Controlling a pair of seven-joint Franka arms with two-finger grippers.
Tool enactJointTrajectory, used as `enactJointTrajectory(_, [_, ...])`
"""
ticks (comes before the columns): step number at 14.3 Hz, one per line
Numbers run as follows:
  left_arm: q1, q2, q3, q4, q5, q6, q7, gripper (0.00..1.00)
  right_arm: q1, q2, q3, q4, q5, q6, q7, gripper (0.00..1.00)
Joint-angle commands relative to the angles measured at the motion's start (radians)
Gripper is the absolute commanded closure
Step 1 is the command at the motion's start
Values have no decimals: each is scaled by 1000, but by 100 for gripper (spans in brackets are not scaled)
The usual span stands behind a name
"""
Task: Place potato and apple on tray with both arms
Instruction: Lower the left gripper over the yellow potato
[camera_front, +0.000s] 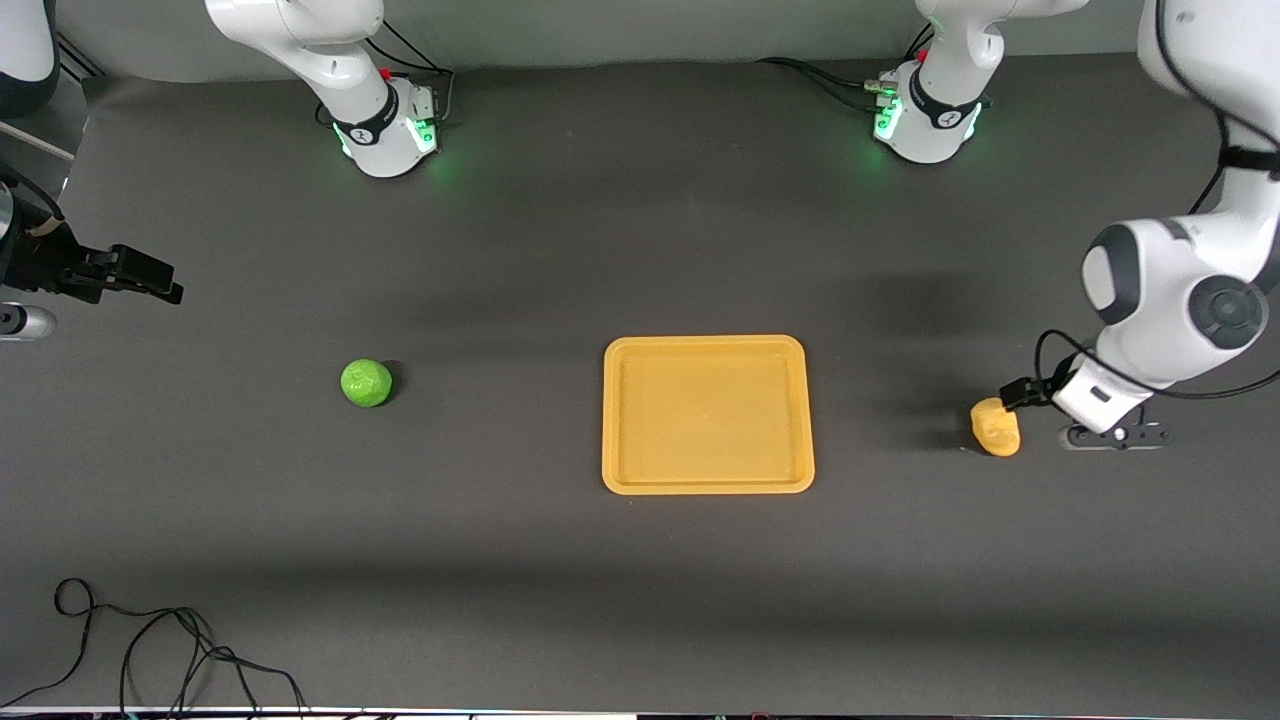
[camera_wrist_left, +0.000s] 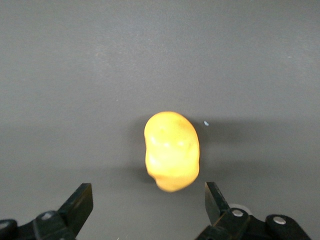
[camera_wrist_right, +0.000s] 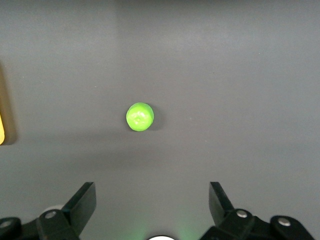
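Dark grey table; loose black cable near front camera.

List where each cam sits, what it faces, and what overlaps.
Front view: high across the table, facing both bases; shows the tray, both arms.
Left wrist view: on the left arm, looking down at the potato; open left pincer fingertips show.
Right wrist view: on the right arm, looking at the apple; open right pincer shows.
Shared: front also shows potato and apple.
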Motion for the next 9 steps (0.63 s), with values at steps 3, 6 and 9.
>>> enactJointTrajectory(3, [-15,120,0,7,-4,151,-52,0,7,9,-8,21,9,-8,-8,0])
enactJointTrajectory(6, [-24,153,0,8,-4,186,-82,1,7,9,-8,21,9,-9,-8,0])
enactJointTrajectory(9, [-29,168,-2,9,-4,188,-82,21,7,9,-8,21,9,-8,-8,0])
